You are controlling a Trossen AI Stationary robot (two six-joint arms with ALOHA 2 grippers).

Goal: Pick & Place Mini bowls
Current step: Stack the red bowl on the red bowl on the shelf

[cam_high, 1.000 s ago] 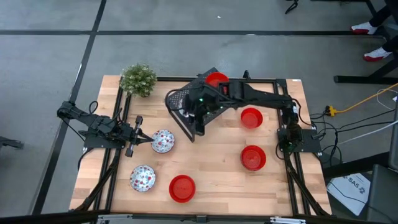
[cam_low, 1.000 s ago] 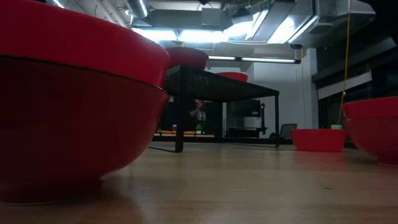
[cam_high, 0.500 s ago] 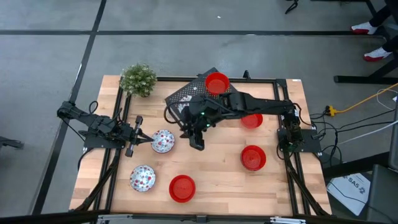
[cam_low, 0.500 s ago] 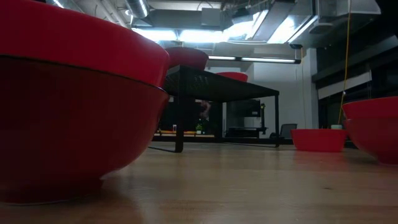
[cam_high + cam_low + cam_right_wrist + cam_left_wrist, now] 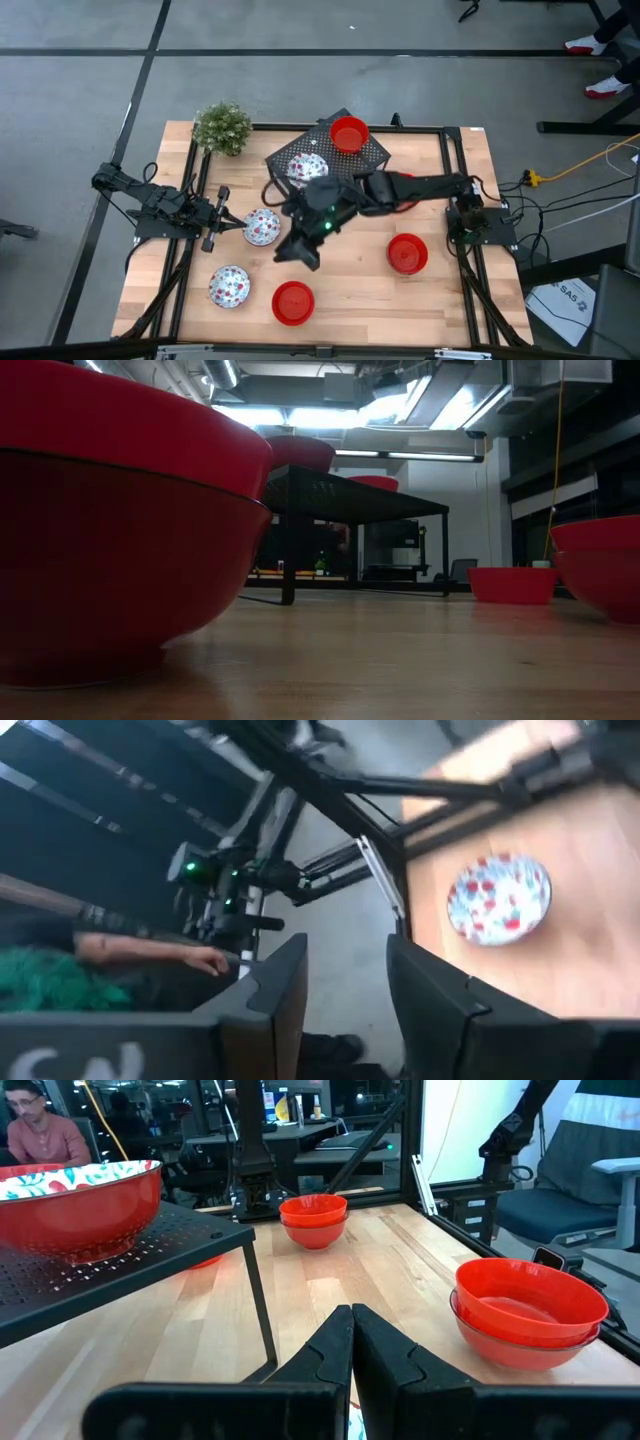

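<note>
My right claw hangs empty over the middle of the tabletop, with mini bowls on the rack and scattered around it.

I see the right claw (image 5: 298, 252) reached out over the middle of the tabletop (image 5: 350, 290), its fingers apart and holding nothing, just far of the red bowl (image 5: 293, 302) at the near edge. My left claw (image 5: 236, 225) waits at the left side with its fingers together, right beside a speckled bowl (image 5: 262, 227). Another speckled bowl (image 5: 229, 287) sits nearer me on the left. On the black mesh rack (image 5: 375, 150) at the far middle rest a red bowl (image 5: 349, 133) and a speckled one (image 5: 306, 170). A red stack (image 5: 407, 253) sits to the right, and another red bowl (image 5: 404, 180) lies partly hidden under my right arm. The small plant (image 5: 222, 128) stands at the far left corner.
</note>
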